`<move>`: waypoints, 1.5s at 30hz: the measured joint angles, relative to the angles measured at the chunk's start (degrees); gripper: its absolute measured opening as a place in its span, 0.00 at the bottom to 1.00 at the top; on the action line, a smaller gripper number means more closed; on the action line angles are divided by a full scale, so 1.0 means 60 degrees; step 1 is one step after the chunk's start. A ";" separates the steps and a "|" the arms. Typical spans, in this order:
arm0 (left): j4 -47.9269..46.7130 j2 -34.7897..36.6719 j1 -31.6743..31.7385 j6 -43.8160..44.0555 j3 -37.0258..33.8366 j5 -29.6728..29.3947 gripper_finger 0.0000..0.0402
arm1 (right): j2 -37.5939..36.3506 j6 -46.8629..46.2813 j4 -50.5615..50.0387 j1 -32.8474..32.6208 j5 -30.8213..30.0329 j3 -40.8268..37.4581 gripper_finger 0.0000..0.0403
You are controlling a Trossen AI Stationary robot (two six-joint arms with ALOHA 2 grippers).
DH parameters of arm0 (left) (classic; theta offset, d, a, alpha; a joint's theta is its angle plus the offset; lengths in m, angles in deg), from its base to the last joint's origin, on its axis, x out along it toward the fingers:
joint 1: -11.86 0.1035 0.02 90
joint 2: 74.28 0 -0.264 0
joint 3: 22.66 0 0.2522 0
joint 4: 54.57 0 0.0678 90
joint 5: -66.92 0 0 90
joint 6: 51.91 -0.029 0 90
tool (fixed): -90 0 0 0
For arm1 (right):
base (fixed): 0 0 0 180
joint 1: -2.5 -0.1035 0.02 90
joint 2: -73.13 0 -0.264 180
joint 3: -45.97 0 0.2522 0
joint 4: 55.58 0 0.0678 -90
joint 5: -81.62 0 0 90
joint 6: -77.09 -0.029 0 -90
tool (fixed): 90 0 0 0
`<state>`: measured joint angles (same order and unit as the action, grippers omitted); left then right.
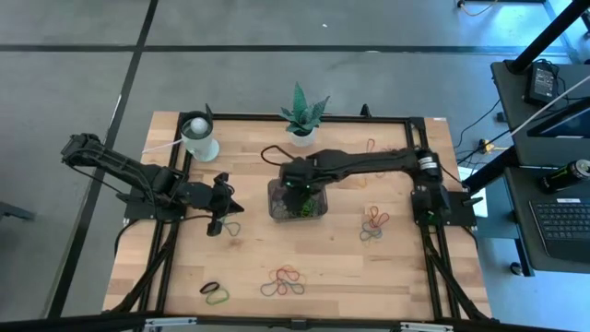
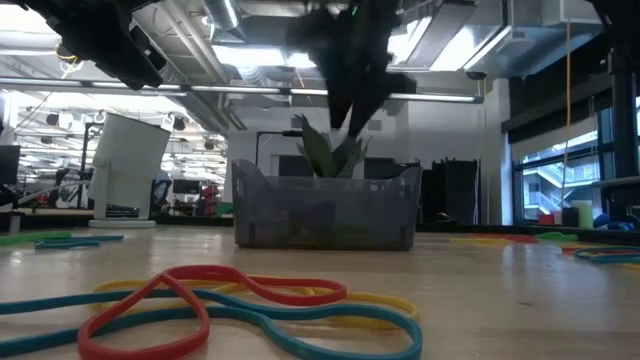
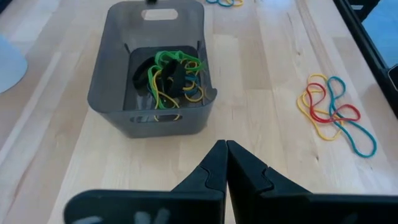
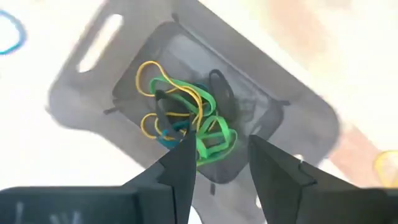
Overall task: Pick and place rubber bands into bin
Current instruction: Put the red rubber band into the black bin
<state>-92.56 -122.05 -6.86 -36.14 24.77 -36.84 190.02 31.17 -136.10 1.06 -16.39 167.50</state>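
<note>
Right gripper point(image 4: 217, 165): hung directly above the bin, fingers point(image 4: 180, 168) spread apart, nothing between them; seen from above at point(image 1: 297, 182).
Bin point(image 1: 277, 208): dark grey tray near the middle of the bench, a little toward the back edge; upright, handle slots in its end walls; also at point(image 3: 106, 74), point(image 2: 325, 210) and point(image 4: 81, 93).
Bands in bin: a tangle of green, yellow and dark loops point(image 4: 186, 118) lay on the bin floor below the spread fingers; same heap at point(image 3: 171, 74).
Left gripper point(image 1: 219, 219): sat well above the bench left of the bin, apart from it, fingers point(image 3: 214, 168) pressed together on nothing.
Bands beside left gripper: a green and a teal loop point(image 1: 230, 227) lay on the bench near its tip.
Loose bands, front edge: a red, yellow and teal cluster point(image 1: 284, 281) near the front middle; same cluster at point(image 2: 230, 305) and point(image 3: 333, 106); a dark and green pair point(image 1: 214, 292) toward the front left.
Loose bands, right side: a mixed cluster point(image 1: 373, 224) right of the bin, well apart; an orange loop point(image 1: 370, 146) near the back edge.
Potted plant point(image 1: 302, 117): stood at the back edge, behind the bin.
White cup point(image 1: 199, 136): stood at the back left of the bench.
</note>
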 joint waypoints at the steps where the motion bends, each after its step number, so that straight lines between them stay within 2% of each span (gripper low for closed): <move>1: -0.0003 0.0000 0.0004 0.0019 0.0000 -0.0003 0.00 | -0.0158 0.0156 -0.0054 -0.0106 -0.0136 0.0002 0.36; 5: 0.0004 0.0000 0.0001 0.0273 0.0000 -0.0004 0.00 | -0.0857 0.0591 -0.0317 -0.0621 -0.0833 -0.0259 0.33; 8: 0.0004 0.0000 0.0002 0.0284 0.0000 -0.0003 0.00 | -0.1693 0.0671 -0.0350 -0.1034 -0.1297 -0.1138 0.26; 12: 0.0006 0.0000 0.0002 0.0606 0.0000 -0.0006 0.00 | -0.3288 0.0127 0.0193 -0.1510 -0.1336 -0.3152 0.15; 16: 0.0019 0.0000 0.0002 0.0780 0.0000 0.0086 0.00 | -0.5338 -0.0291 0.1618 -0.2061 -0.1358 -0.5577 0.02; 20: 0.0127 0.0000 0.0000 0.0967 0.0000 0.0248 0.00 | -0.7331 0.0222 0.3249 -0.2705 -0.1319 -0.7762 0.04; 25: 0.0273 -0.0242 -0.0016 0.1806 0.0300 0.0241 0.00 | -0.9380 0.0301 0.3637 -0.3347 -0.1228 -0.9810 0.05; 31: -0.0226 -0.2165 -0.0398 0.1453 0.1959 -0.0087 0.00 | -1.0600 -0.0137 0.3588 -0.3491 -0.0721 -1.1577 0.01; 38: -0.1990 -0.5407 -0.0820 0.1495 0.4746 -0.0190 0.00 | -1.0748 -0.0499 0.4675 -0.3487 -0.0727 -1.2694 0.03; 43: -0.2547 -0.7233 -0.1202 0.1493 0.6236 -0.0164 0.00 | -1.0748 0.0551 0.5349 -0.3495 -0.0654 -1.2906 0.01; 45: -0.2534 -0.7816 -0.1347 0.1497 0.6599 0.0228 0.00 | -1.0748 0.1073 0.5510 -0.3495 -0.0655 -1.2906 0.01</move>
<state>-107.76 -168.95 -14.94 -27.16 64.36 -35.47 125.53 37.60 -103.03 -19.91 -20.33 90.06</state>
